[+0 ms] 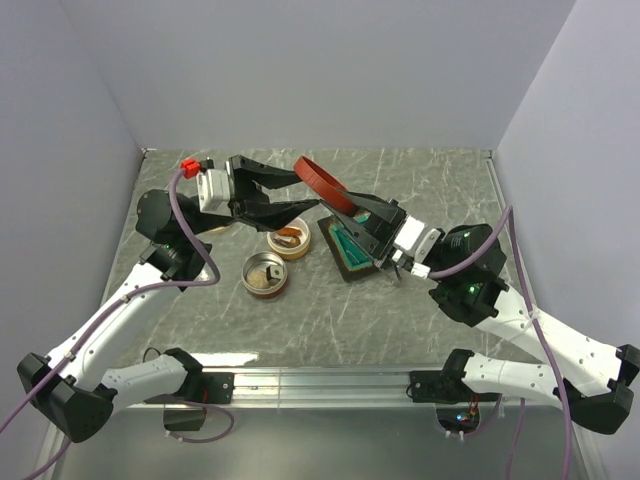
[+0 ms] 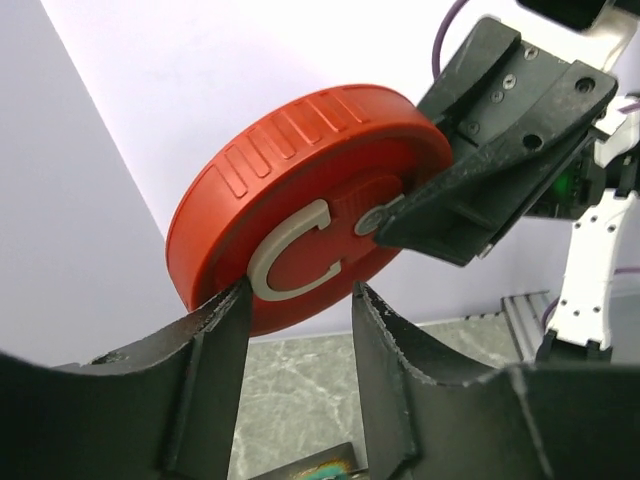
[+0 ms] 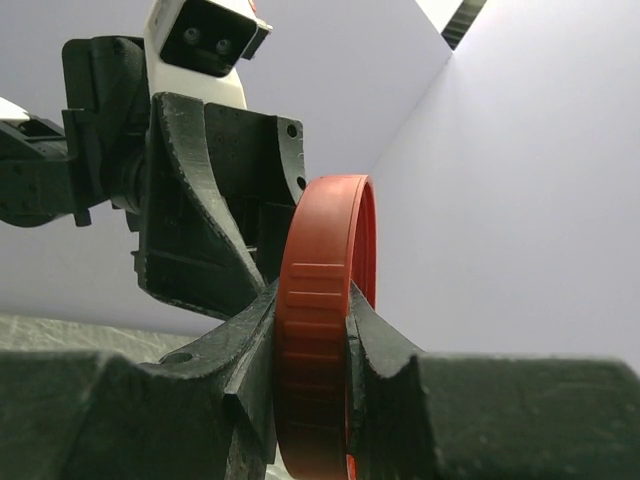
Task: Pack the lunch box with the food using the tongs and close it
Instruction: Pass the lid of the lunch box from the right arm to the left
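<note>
Lunch box lid [image 1: 322, 183], red, bearing a grey C-shaped mark [image 2: 298, 252], is hanging above the counter [image 1: 440, 180], clamped edgewise in the right tool [image 3: 312, 300]. The left tool [image 2: 300, 295] is holding its fingers apart at the lid's rim.

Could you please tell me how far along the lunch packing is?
Done: food sits in the beige bowl and the metal tin. In hand: the right end effector clamps the red lid midair, the left end effector open beside it. Remaining: fitting the lid.
</note>
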Motion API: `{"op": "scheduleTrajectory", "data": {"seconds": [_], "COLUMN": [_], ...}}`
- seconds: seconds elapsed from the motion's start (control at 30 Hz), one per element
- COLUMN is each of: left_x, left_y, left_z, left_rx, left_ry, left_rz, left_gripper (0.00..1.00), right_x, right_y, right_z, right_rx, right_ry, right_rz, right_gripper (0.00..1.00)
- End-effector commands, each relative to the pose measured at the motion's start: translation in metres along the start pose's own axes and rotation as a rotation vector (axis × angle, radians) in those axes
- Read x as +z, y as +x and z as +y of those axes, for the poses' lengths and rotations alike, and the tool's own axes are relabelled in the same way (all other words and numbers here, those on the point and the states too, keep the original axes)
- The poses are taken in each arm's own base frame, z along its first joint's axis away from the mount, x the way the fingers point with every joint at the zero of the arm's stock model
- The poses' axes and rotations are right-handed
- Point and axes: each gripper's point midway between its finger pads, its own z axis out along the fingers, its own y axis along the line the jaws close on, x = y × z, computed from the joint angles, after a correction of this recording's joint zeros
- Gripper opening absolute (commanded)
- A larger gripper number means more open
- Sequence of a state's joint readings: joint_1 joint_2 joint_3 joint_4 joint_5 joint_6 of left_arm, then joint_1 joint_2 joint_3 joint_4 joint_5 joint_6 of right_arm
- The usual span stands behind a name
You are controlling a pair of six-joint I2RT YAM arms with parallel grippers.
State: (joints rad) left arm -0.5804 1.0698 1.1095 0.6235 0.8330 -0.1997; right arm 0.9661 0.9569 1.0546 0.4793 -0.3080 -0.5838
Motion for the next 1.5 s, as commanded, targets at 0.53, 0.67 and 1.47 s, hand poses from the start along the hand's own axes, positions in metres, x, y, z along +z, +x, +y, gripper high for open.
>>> {"op": "scheduleTrajectory", "data": {"seconds": [0.53, 0.67, 1.47], "left_x": [-0.008, -0.013, -0.002], "left_y": [-0.011, -0.012, -0.014], "left_z": [-0.039, -0.024, 0.003], "left_rx": [0.096, 0.063, -0.018], "left_ry": [0.035, -0.083, -0.195], "left_rz": [0.019, 0.008, -0.026], "left_gripper": [0.45, 0.48, 0.48], "right_x": [0.007, 0.006, 0.008], "right_y": [-0.012, -0.021, -0.034], "right_z": [-0.03, -0.033, -0.023], "right_rx": [-0.127, -0.153, -0.11], "right_ry": [0.103, 0.101, 0.067], "right_rz": [-0.022, -0.044, -0.076], "right_gripper": [0.0, 0.0, 0.0]}}
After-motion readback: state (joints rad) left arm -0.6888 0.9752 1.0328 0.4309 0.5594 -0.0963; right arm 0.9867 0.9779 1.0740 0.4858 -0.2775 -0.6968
